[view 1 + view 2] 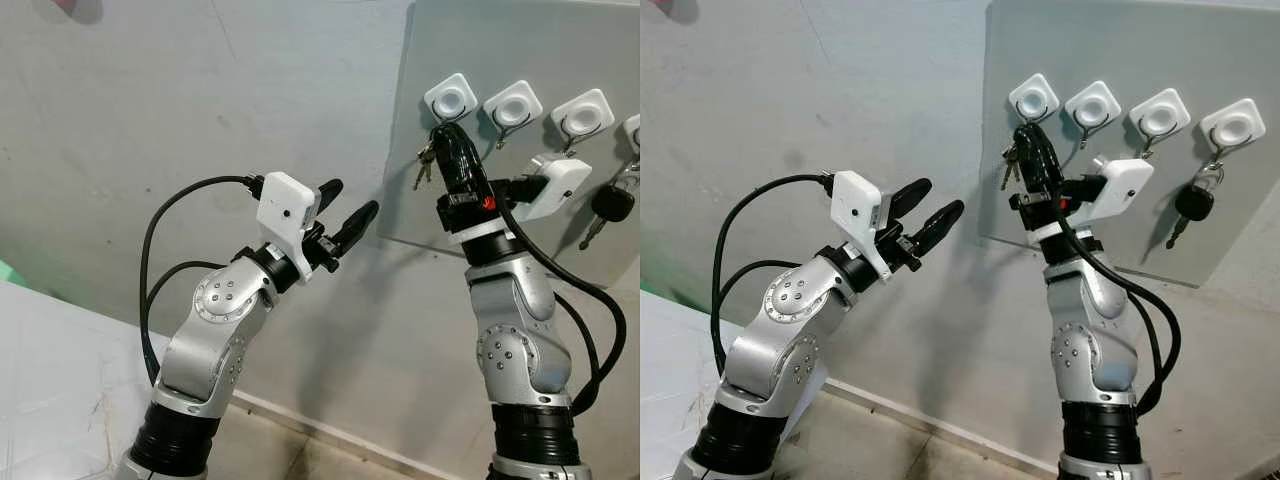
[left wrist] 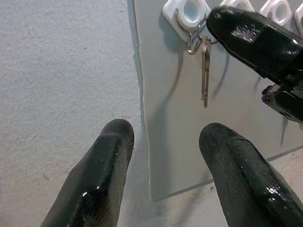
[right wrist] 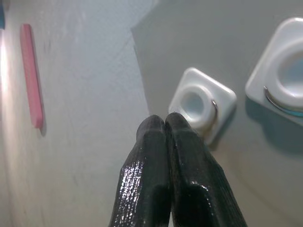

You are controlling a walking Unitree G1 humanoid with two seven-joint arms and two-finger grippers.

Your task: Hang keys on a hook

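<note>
A grey board [image 1: 560, 60] with white hooks is mounted on a pale wall [image 1: 200, 90]. The keys [image 1: 425, 165] hang at its leftmost hook [image 1: 451, 100], the right end effector [image 1: 447, 133] pinched closed there. Left of the board, the left end effector [image 1: 350, 205] hovers open.

The wall [image 1: 180, 110] looks like matt, slightly grainy plaster, while the board [image 1: 1120, 50] fixed to it is a smooth, flat grey sheet. The hooks [image 1: 1034, 98] sit in glossy white plastic bases with thin metal wire. The keys [image 2: 205, 71] are dull metal (hanging at the left wrist view's 2 o'clock). The right gripper [image 1: 446, 132] has shiny black fingers.
</note>
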